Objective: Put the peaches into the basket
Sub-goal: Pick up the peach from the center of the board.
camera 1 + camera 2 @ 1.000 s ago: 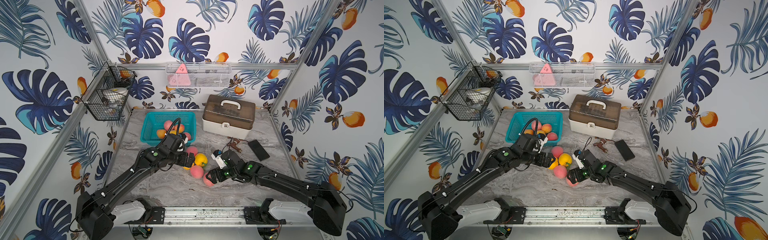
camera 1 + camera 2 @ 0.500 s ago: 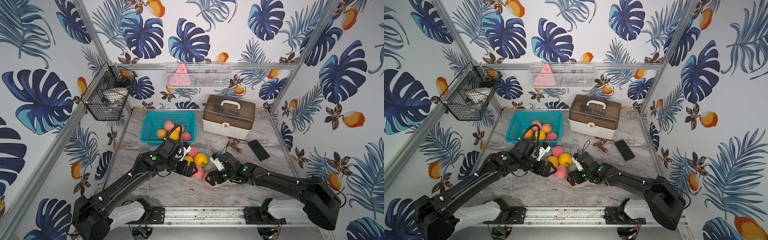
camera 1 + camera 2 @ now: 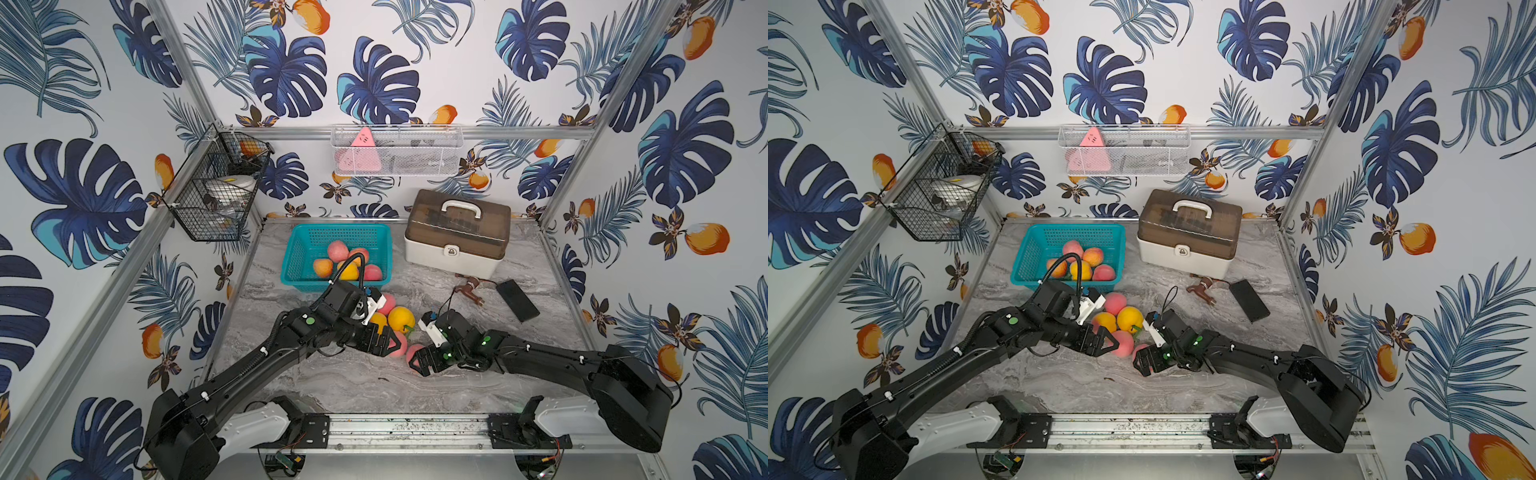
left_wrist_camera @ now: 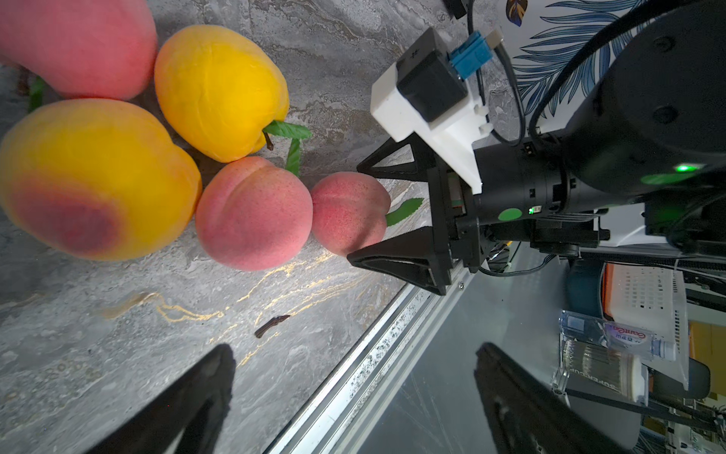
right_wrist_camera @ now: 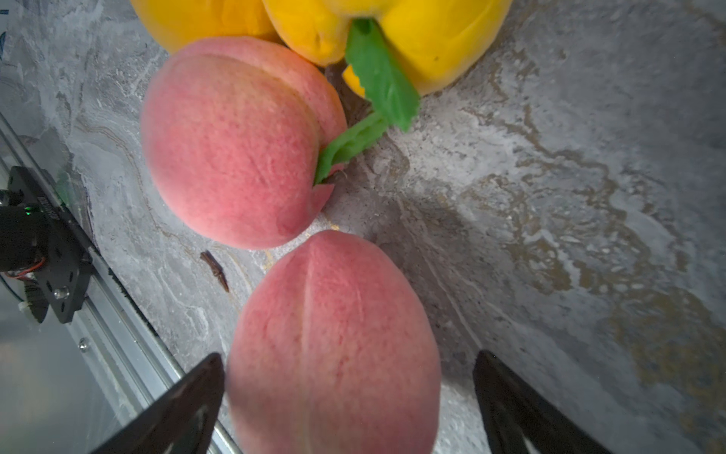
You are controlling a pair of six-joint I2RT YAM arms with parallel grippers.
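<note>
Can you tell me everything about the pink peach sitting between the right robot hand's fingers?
The pink peach is round and pinkish-red, with tiny speckles, fuzzy-looking skin and a crease running down it. A small green leaf pokes out beside it. It lies on the grey marbled table, right next to a bigger pink peach. The right gripper has its fingers open on either side of it; whether they touch it cannot be told.

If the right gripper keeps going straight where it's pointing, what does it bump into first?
The right gripper would most likely meet the pink peach straight ahead; its open jaws stand on either side of that fruit. A second pink peach lies just beyond it.
</note>
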